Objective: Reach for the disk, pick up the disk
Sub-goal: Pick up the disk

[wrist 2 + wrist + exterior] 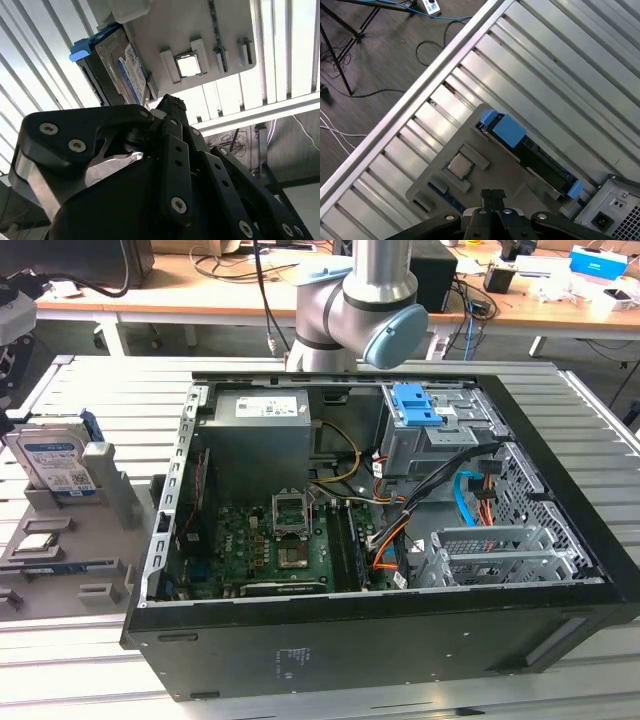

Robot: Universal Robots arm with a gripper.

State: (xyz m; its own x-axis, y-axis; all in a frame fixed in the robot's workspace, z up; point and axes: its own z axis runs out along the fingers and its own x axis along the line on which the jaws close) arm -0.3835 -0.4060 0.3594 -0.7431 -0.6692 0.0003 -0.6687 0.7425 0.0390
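Fingers of gripper [493, 194] are seen pressed together, nothing clamped btwn them. Grey holder [505, 170] is seen just beyond the tips, w/ a small square chip [460, 165] seated in a pocket near them. The disk [530, 150] is stood on edge in the holder's slot, blue rails showing, past the chip and apart from the jaws, no contact. In the exterior view the disk is found at the exterior view's left, beside the open PC case [380, 640] on the slatted table [80, 660]; arm [350, 300] is seen behind the case.
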